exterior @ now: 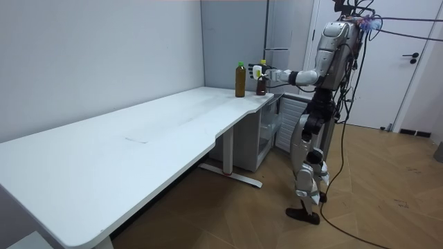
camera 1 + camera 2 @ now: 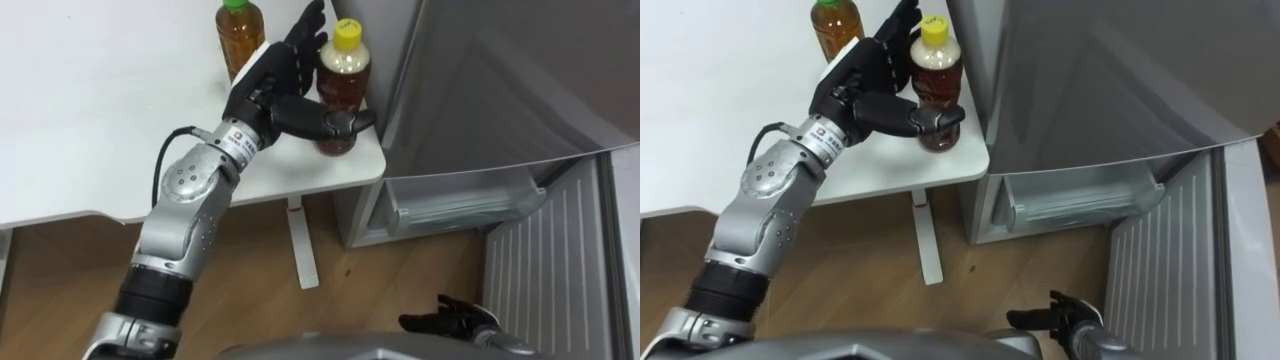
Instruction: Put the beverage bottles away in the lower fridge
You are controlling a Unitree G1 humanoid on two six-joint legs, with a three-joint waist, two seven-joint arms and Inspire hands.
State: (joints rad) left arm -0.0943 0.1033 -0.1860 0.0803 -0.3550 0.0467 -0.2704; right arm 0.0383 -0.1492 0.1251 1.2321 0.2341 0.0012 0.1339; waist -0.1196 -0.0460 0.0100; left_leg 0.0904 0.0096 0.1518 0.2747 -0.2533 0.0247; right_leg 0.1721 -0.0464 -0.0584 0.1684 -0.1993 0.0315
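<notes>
In the left eye view the white table [image 2: 90, 120] ends in a rounded corner just beside the fridge [image 2: 480, 90], with open wood floor [image 2: 260, 270] below that corner. The yellow-capped bottle [image 2: 345, 75], filled with brown drink, stands at the corner nearest the fridge. The green-capped bottle [image 2: 238, 35], also brown inside, stands farther from the fridge. The left hand [image 2: 275, 85] is open around the yellow-capped bottle, thumb curled across its front and fingers behind it. The fridge's lower door [image 2: 545, 270] stands open beside a clear bin [image 2: 465, 200] whose contents cannot be made out. The right hand [image 2: 450, 322] hangs low before the fridge, its fingers loose and holding nothing. In the room view the robot stands at the fridge with its left arm stretched to the bottles, and the table runs away from the fridge. In the right eye view the thumb hides part of the bottle, and the upper edge cuts the green cap.
</notes>
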